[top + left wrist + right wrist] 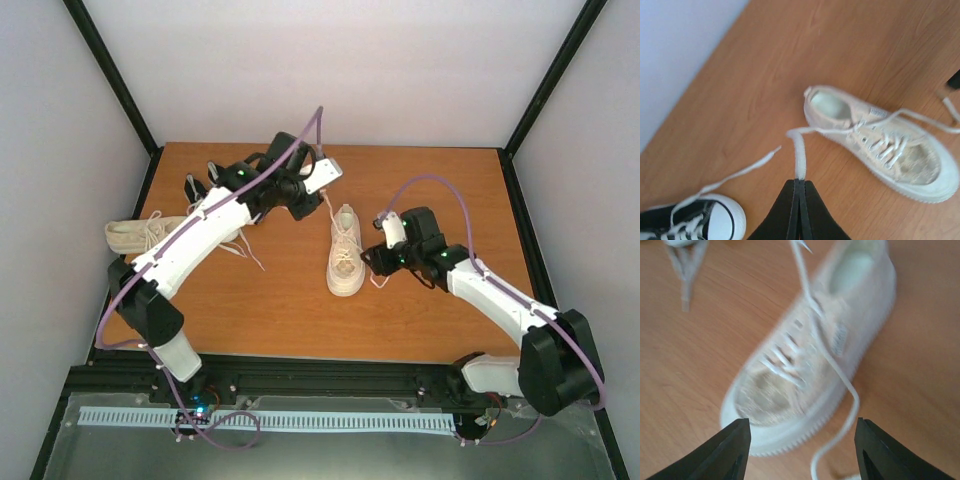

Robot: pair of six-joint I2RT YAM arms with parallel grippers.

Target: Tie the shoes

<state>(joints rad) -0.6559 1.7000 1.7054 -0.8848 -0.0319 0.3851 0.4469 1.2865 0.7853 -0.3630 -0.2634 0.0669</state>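
Closest to my left wrist camera, the left gripper was pinched fully closed on a pale lace running to the middle cream shoe, which stood upright near the centre of the table. My right gripper hung over that shoe's toe, jaws spread, gripping nothing. 2 black shoes sat nearby; a 2nd cream shoe lay at the table's left edge.

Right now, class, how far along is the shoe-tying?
Done: nothing; no knot shows. In hand: the left gripper pinches one lace of the middle cream shoe; the right gripper hangs open at its toe. Left: that bow, plus the other cream shoe and the black shoes, laces loose.
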